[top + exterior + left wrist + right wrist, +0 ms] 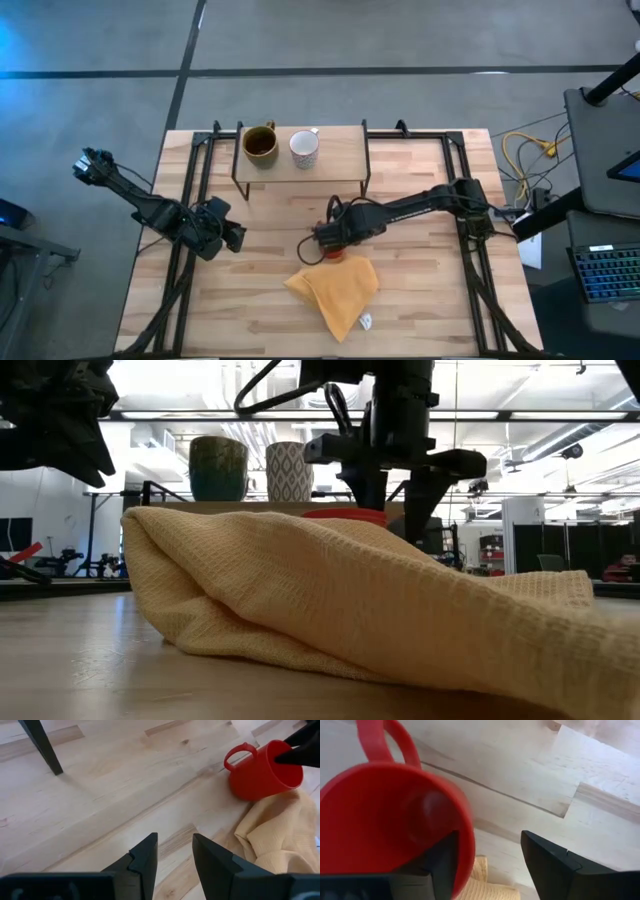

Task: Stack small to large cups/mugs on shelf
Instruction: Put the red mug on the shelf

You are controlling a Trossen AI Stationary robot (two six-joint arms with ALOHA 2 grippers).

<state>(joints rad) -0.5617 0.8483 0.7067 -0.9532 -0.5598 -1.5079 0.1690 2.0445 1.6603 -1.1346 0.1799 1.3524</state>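
Red mug (262,770) empty, white mug (304,148) shelved

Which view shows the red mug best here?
The left wrist view: the whole red mug shows, handle and rim, tilted beside the yellow cloth. The right wrist view shows only its inside and handle, close up, one finger of the right gripper inside the rim. The low view shows just its rim above the cloth; the high view barely shows it.

No legible text, label, brand, number or sign appears in any view. The cloth (335,285) carries a small white tag (365,322) at its edge; any print on it is too small to read. The mugs show no readable markings.
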